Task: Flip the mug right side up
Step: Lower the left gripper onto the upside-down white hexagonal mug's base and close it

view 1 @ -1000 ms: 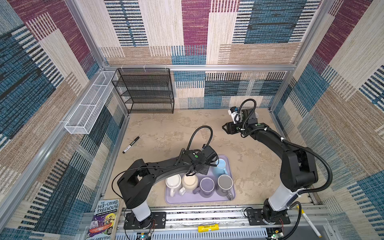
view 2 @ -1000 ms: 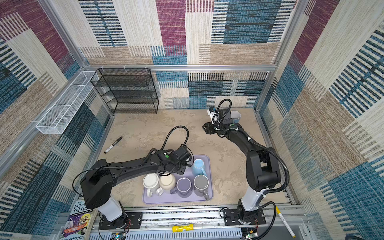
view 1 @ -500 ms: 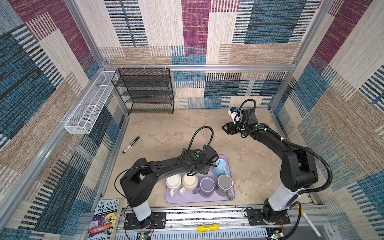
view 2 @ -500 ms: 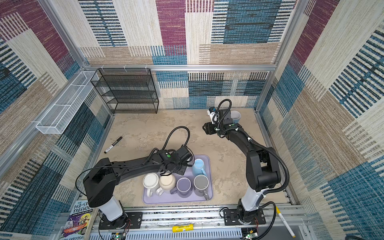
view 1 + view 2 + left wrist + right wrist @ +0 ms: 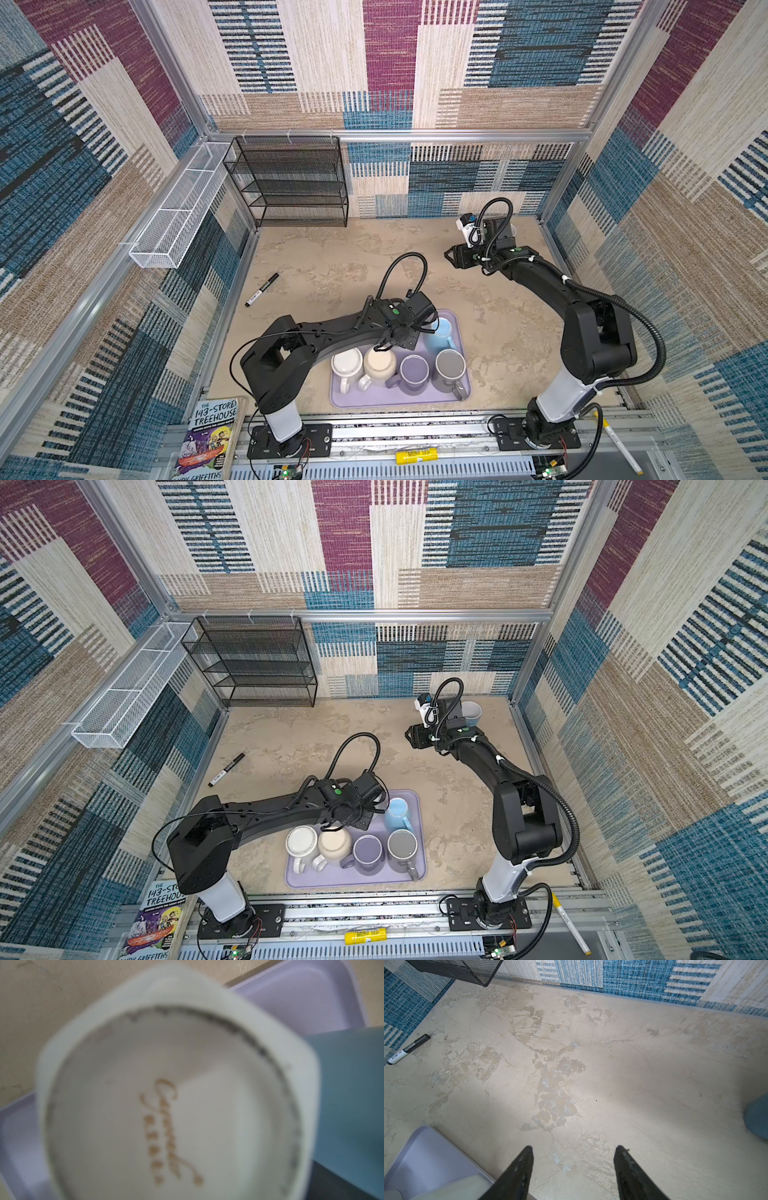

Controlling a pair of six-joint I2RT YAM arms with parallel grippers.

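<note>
pale white mug stands bottom up on the lavender tray (image 5: 399,402), which sits at the near edge of the tabletop (image 5: 332,257), about midway along it. the mug is at the tray's far side. another white mug (image 5: 347,360), the cream mug, the purple mug (image 5: 413,371) and the grey mug (image 5: 451,365) are in the tray's near row. the left wrist view gives me its underside close up and blurred, with a ring and a gold mark on it. the blue mug (image 5: 436,343) is just beside it, towards the tray's far right corner.

my left fingers (image 5: 390,341) are at the mug, hidden under the wrist in both top views. they are nearly closed, but i cannot tell whether they grip any part of the mug. my right fingers (image 5: 453,257) hang spread apart with nothing between them, over bare tabletop towards the far right corner, well apart from the tray.

a marker (image 5: 262,289) lies near the left edge, and a black wire rack (image 5: 291,183) stands at the far left corner.
</note>
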